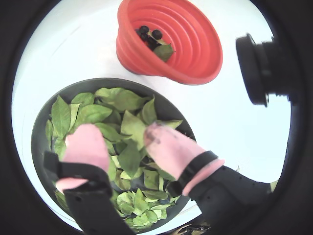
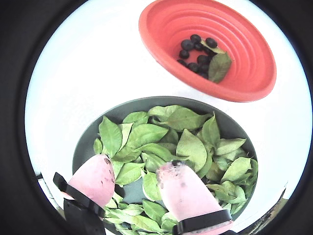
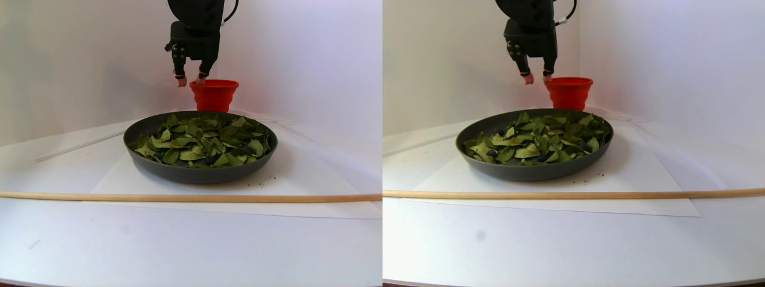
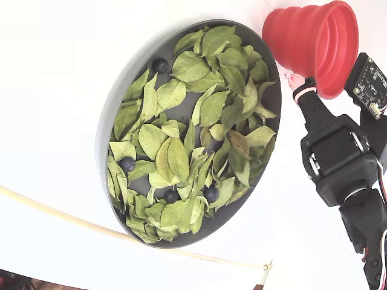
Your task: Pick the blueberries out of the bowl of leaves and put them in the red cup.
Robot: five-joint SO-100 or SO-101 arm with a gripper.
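in a wrist view the gripper (image 1: 120,142) hangs above the bowl (image 1: 41,125), its two pink fingertips (image 1: 87,144) spread apart with only leaves (image 1: 124,100) showing in the gap, nothing pinched between them; beyond the bowl's far rim the red cup (image 1: 195,49) stands on the white table (image 1: 234,127), apart from the bowl, with a few blueberries (image 1: 149,34) and one leaf inside; a black camera (image 1: 259,68) juts in at the right edge. in another wrist view the jaws are again spread and empty over the heap of leaves (image 2: 181,120) in the bowl (image 2: 115,112), and the red cup (image 2: 244,58) above it holds a cluster of blueberries (image 2: 195,49) beside a single leaf. in the stereo pair view the gripper (image 3: 190,79) hangs clear above the far side of the bowl (image 3: 200,170), just left of the red cup (image 3: 214,95) that stands behind the bowl; a thin wooden rod (image 3: 179,197) lies across the table in front. in the fixed view the bowl (image 4: 118,112) is full of leaves (image 4: 181,151), with blueberries (image 4: 127,164) showing among them near its left and lower parts, and the red cup (image 4: 314,39) sits just off the bowl's upper right rim; one pink fingertip (image 4: 296,81) shows near the cup's base, and from here i cannot tell how wide the jaws stand
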